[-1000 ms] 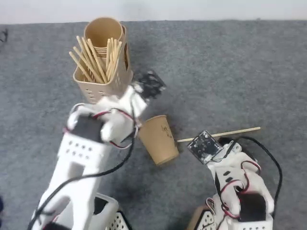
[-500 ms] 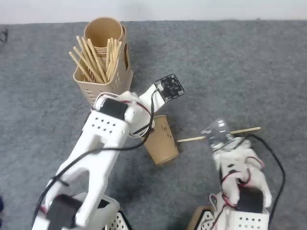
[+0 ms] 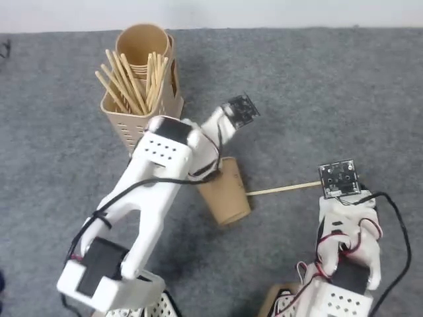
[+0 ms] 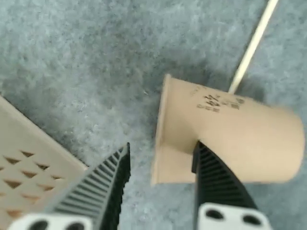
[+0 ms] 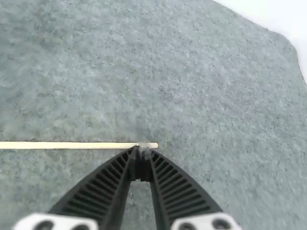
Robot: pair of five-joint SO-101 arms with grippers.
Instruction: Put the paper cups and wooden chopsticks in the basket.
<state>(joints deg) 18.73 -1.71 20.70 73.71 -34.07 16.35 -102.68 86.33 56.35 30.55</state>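
A tan perforated basket at the back left holds stacked paper cups and several wooden chopsticks. One paper cup lies on its side on the grey carpet. My left gripper is open at the cup's mouth end, with one finger against its side and the other finger beyond the rim. A single chopstick lies flat to the right of the cup. My right gripper is shut, its tips above the chopstick close to its far end.
The left arm stretches from the front left past the basket's corner. The right arm stands at the front right. Bare grey carpet lies behind and to the right.
The left arm has stretched forward over the lying cup, which shifted slightly. The right arm has swung rightward along the chopstick to its far end.
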